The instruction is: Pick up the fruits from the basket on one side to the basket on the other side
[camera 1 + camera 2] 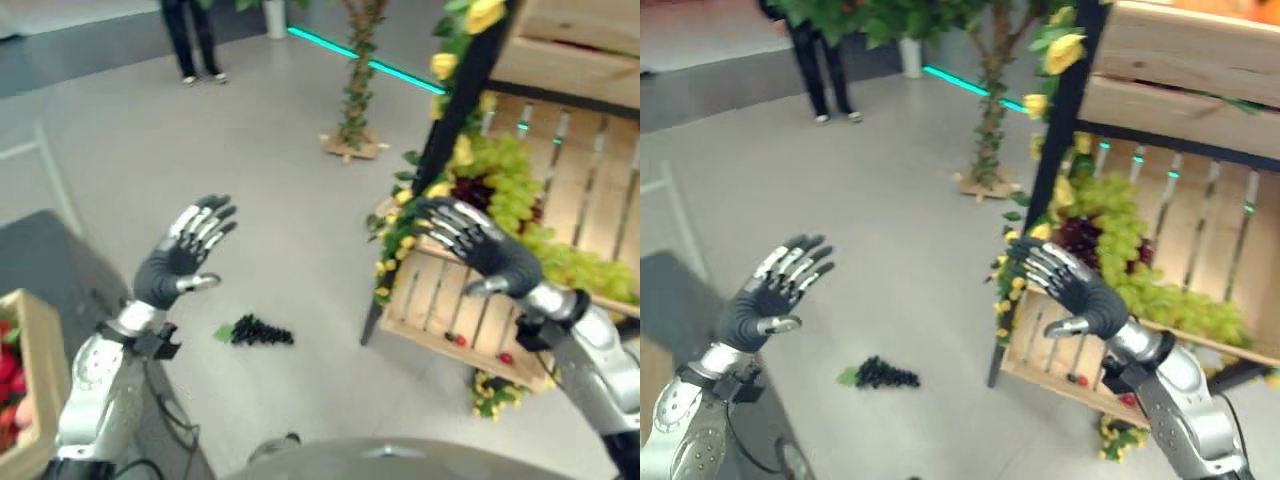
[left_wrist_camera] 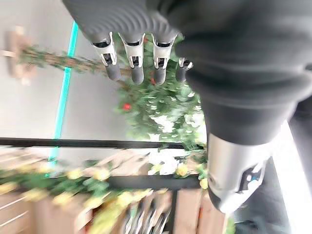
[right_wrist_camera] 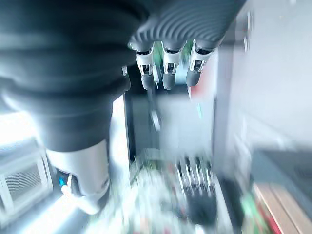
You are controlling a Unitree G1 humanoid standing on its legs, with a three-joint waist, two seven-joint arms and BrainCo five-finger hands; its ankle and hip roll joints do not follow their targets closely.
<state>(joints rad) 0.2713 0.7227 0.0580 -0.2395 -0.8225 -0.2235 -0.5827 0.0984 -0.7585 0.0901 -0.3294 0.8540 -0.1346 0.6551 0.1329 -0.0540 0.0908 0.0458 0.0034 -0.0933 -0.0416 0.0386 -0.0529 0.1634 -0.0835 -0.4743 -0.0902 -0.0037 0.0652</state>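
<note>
Lying on the grey floor (image 1: 280, 200), the dark grape bunch (image 1: 258, 331) runs left-right, leaf end left. Wooden crate (image 1: 450, 300) of green grapes (image 1: 510, 180) on the right. Left hand (image 1: 180, 255) and right hand (image 1: 480, 245) raised, fingers spread, empty.

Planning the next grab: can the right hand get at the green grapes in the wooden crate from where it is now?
Probably yes. The right hand hovers open, holding nothing, right in front of the wooden crate, and the green grapes lie heaped just past its fingers with nothing between them.
</note>
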